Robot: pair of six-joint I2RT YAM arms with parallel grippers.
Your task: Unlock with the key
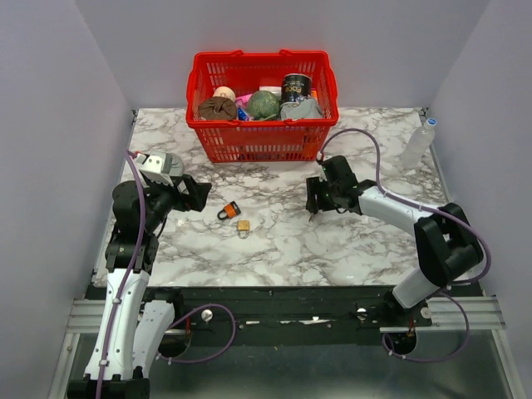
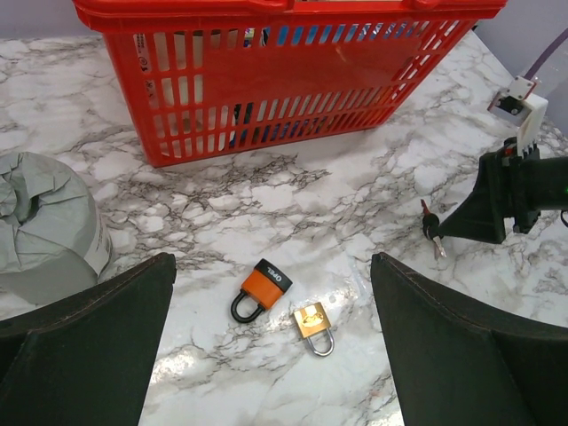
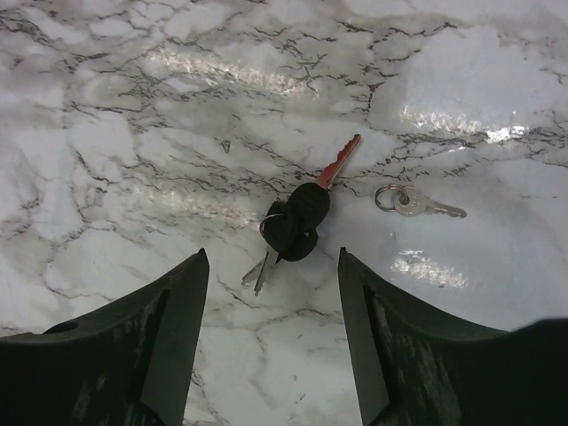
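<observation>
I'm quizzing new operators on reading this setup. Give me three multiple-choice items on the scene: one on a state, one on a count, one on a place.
1. The left gripper is:
A open and empty
B shut on a padlock
C shut on a key

2. Padlocks lying on the table:
A one
B three
C two

3. The black-headed keys lie:
A between the padlocks
B inside the left gripper
C on the marble below the right gripper

Answers:
1 A, its jaws stand wide and hold nothing.
2 C, only the orange-and-black padlock and the brass padlock are there.
3 C, the right wrist view shows them on the table between that gripper's open jaws.
</observation>
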